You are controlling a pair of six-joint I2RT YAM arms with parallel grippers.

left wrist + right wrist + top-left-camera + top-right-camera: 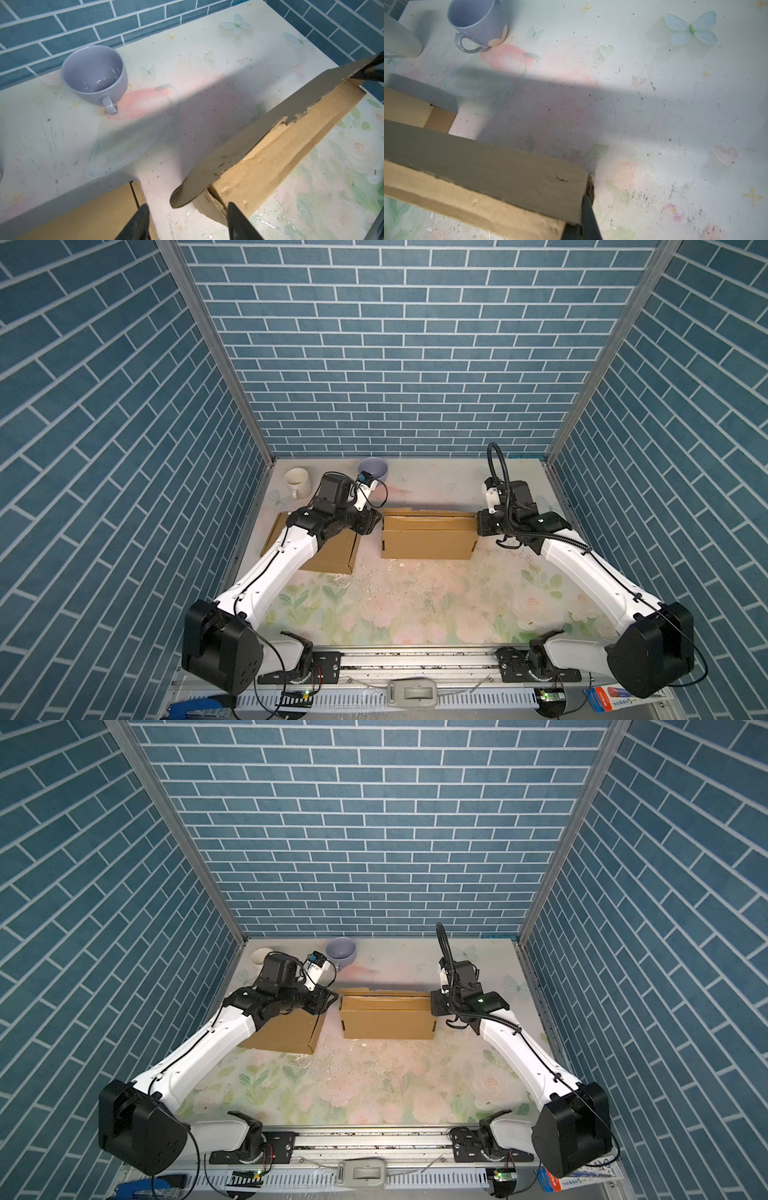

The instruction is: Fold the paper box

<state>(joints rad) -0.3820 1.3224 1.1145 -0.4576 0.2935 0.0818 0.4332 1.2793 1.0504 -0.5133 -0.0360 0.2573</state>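
Right wrist view crops the paper box (498,176).

Lab test booth: brick-print panels (374,344), aluminium rail (415,660), floral tabletop (415,605).

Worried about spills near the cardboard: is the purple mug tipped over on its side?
No, the purple mug stands upright on the table, its open mouth facing up.

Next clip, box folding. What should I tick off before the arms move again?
1. Left end effector open, facing the box left end: ok.
2. Right end effector shut at the box's right end: ok.
3. Right actually pinching cardboard: cannot tell.
4. Purple cup and white mug apart from box: ok.
5. Flap edge intact: not ok, torn.
6. Spare cardboard clear of left arm: not ok, arm over it.
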